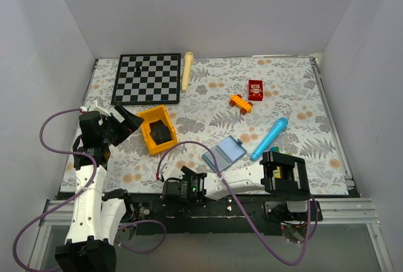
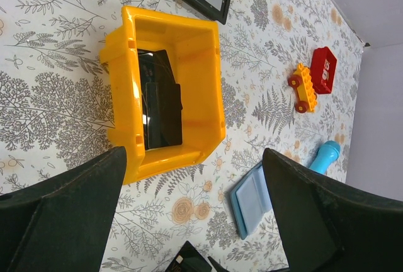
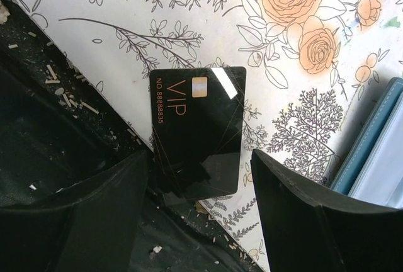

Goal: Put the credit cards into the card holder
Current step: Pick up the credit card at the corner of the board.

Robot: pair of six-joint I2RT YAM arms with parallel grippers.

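Observation:
One black credit card [image 3: 198, 127], printed VIP, lies flat at the table's front edge and overhangs the dark ledge. My right gripper [image 3: 198, 157] is open, low over it, with a finger on each side [image 1: 184, 188]. That card's corner also shows in the left wrist view [image 2: 187, 260]. More black card [image 2: 160, 105] lies inside the yellow bin [image 2: 201, 127]; I cannot tell if it is one card or two stacked. My left gripper [image 2: 194, 153] is open and empty, above the bin's left side. The slate-blue card holder [image 1: 225, 153] lies open on the table between bin and blue tube [image 2: 252, 199] [image 3: 378, 165].
A chessboard [image 1: 147, 79] and a wooden pestle [image 1: 187, 70] lie at the back left. A red box [image 1: 255, 89], an orange toy car [image 1: 240, 103] and a bright blue tube [image 1: 269, 138] lie right of centre. The right arm's body [image 1: 283, 176] stretches along the front edge.

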